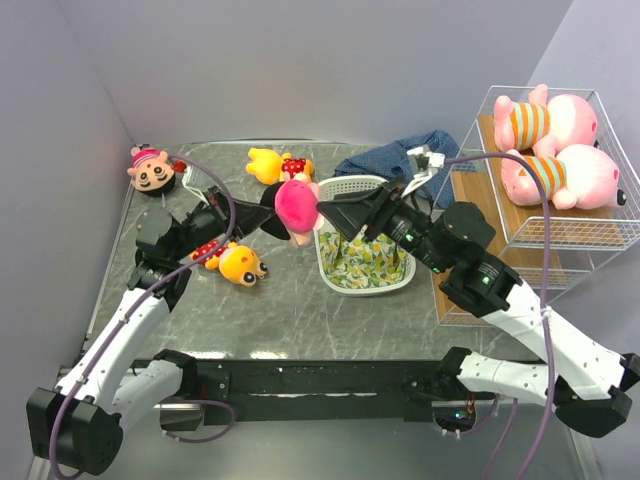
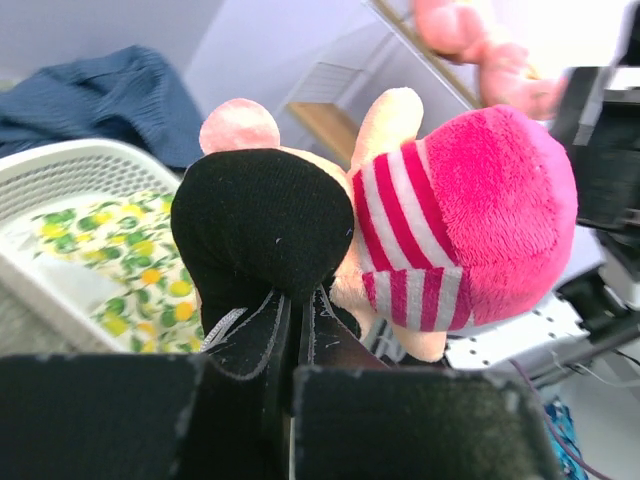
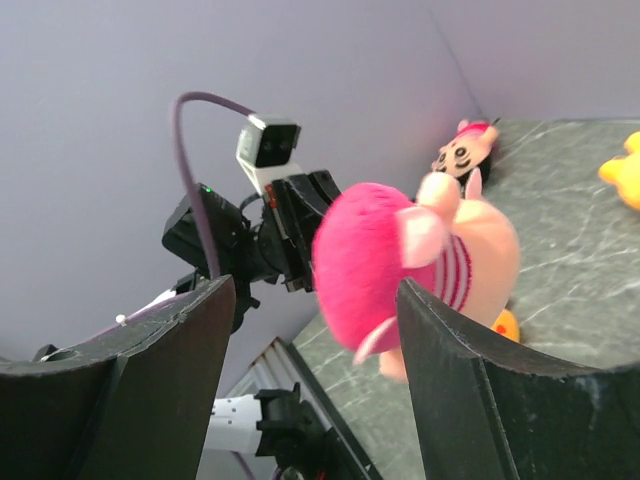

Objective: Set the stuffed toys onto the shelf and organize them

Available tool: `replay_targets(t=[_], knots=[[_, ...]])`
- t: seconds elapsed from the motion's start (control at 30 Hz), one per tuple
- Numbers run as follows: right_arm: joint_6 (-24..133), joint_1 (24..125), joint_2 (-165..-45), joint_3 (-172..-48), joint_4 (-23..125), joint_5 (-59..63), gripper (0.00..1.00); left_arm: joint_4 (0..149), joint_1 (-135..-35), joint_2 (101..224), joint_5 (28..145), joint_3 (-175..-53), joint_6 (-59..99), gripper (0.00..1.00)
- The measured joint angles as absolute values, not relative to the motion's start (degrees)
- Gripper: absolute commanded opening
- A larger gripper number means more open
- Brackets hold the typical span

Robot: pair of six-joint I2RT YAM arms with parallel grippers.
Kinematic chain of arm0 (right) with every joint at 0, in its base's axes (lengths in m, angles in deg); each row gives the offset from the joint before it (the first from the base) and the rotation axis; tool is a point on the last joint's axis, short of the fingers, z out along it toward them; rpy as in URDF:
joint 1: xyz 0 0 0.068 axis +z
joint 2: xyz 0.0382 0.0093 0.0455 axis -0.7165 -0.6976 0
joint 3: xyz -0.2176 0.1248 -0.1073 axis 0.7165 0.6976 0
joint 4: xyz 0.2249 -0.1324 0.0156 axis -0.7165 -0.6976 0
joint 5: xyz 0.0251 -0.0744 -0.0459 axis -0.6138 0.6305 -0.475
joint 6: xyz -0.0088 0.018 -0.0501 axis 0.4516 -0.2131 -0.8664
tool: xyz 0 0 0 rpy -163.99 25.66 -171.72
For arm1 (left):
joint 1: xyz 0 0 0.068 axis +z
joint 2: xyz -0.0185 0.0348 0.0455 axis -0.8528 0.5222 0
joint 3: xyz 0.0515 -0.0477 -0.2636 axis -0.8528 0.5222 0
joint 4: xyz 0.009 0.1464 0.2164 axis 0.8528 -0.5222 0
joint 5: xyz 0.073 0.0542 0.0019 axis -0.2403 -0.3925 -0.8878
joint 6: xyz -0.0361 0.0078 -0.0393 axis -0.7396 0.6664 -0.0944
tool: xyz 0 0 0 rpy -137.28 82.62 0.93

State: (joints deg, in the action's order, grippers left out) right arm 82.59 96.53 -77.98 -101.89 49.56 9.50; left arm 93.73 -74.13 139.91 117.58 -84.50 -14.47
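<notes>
Grey marbled table (image 1: 290, 310) with pale lilac walls around it is what I have on screen. My left gripper (image 2: 296, 305) is clenched on the black plush end of a pink doll (image 1: 297, 205) and holds it up in the air, clear of the table. The doll's pink hood and pink-and-white striped shirt stick out past the fingertips, toward the other arm.

My right gripper (image 1: 328, 215) faces it from the opposite side with its jaws partly open and not yet closed on it. From its wrist camera the doll sits in the gap ahead of the two fingers (image 3: 470, 390). I can't tell whether either finger touches the plush.

Below the right gripper and slightly to its right sits a white slotted basket (image 1: 385, 185) lined with lemon-print cloth (image 1: 360, 265), and blue fabric (image 1: 395, 155) lies beyond that. Behind the right gripper, off to the side of its arm, stands the shelf (image 1: 590, 235), where two pink pigs (image 1: 555, 120) in orange-striped shirts lie side by side on the top tier.

Under the left gripper a yellow bear (image 1: 240, 263) lies on the table. A second yellow bear (image 1: 275, 165) lies farther out beyond the gripper. A striped-hat doll (image 1: 150, 170) sits well away from the left gripper, in the far corner on its outer side.
</notes>
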Motion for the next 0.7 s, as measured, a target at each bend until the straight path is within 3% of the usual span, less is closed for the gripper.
replay_targets(t=[0.37,0.47,0.5,0.53,0.57,0.6,0.67,0.7], knots=[[86.5,96.5,-83.6,-101.9,52.0,4.4,0.7,101.8,-74.1,137.9,120.6,-83.4,-18.4,0.01],[87.3,96.5,-84.4,-101.9,52.8,3.3,0.54,101.8,-74.1,137.7,120.6,-83.4,-18.3,0.03],[87.5,96.5,-84.6,-101.9,53.0,3.1,0.34,101.6,-74.1,137.6,120.5,-83.4,-18.3,0.06],[87.6,96.5,-84.8,-101.9,53.2,3.0,0.24,101.5,-74.1,137.5,120.5,-83.3,-18.3,0.09],[87.6,96.5,-84.9,-101.9,53.4,2.9,0.14,101.4,-74.1,137.4,120.4,-83.3,-18.2,0.13],[87.6,96.5,-85.0,-101.9,53.4,2.9,0.0,101.4,-74.1,137.3,120.4,-83.2,-18.1,0.25],[87.8,96.5,-85.1,-101.9,53.6,2.9,0.0,101.2,-74.1,136.9,120.3,-83.1,-17.7,0.45],[87.8,96.5,-85.0,-101.9,53.8,3.0,0.0,100.9,-74.1,136.7,120.2,-83.1,-17.4,0.63]])
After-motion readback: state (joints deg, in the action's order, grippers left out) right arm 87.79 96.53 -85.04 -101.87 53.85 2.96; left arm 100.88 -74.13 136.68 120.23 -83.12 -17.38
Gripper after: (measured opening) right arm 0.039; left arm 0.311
